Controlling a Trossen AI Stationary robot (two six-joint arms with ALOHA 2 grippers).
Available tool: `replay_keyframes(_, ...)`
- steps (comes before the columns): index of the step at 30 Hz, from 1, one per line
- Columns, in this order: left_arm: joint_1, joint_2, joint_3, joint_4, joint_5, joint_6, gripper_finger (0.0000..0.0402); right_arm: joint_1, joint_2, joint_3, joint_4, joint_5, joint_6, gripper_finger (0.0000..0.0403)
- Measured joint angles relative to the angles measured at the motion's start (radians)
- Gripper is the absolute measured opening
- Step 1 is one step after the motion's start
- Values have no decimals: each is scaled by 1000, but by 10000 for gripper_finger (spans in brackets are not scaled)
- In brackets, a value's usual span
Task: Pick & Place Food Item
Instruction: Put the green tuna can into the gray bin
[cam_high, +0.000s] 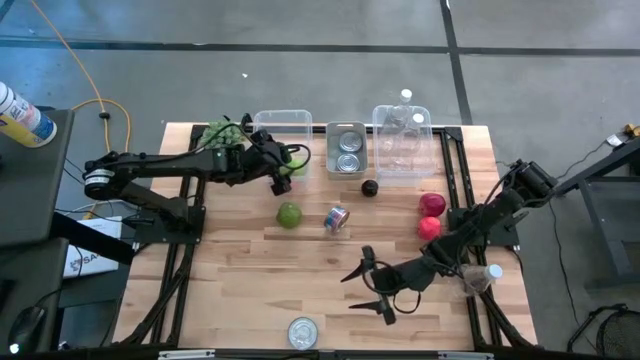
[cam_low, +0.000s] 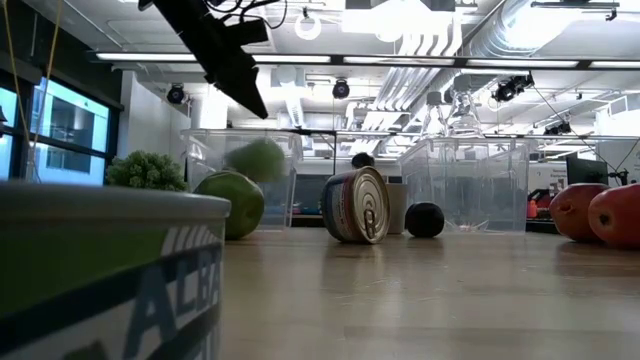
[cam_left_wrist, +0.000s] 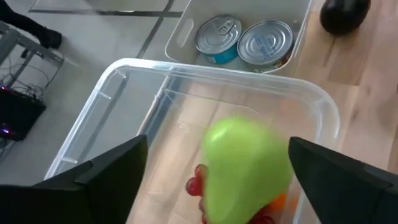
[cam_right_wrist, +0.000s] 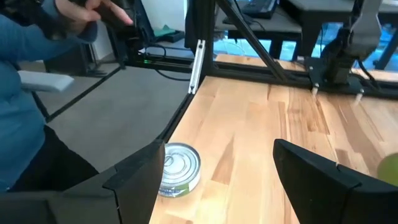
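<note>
Green pear (cam_left_wrist: 245, 165) is dropping between the wide-open fingers of the left gripper (cam_high: 283, 172), inside the clear bin's (cam_left_wrist: 112, 99) rim; the right gripper (cam_high: 372, 290) is waiting open over bare wood.

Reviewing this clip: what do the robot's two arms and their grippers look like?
Both arms are dark, nearly black, built of jointed segments. The left arm has a pale ring near its base joint. Each ends in a two-finger gripper: the left gripper and the right gripper have flat, tapering black fingers. No markings are legible.

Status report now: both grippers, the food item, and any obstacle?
Left gripper open over clear bin, green pear dropping between its fingers. Right gripper open, waiting well above the table. Nothing in the way.
</note>
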Motion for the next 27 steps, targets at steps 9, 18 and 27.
replay_keyframes(9,-13,-1,0,-5,0,-3,396,-15,0,0,-6,0,50,289)
replay_keyframes(18,-195,-21,0,-32,-19,52,396,-12,0,0,-9,-3,83,289)
replay_keyframes(27,-510,-66,18,-16,-13,48,396,-11,0,0,-2,-1,140,289)
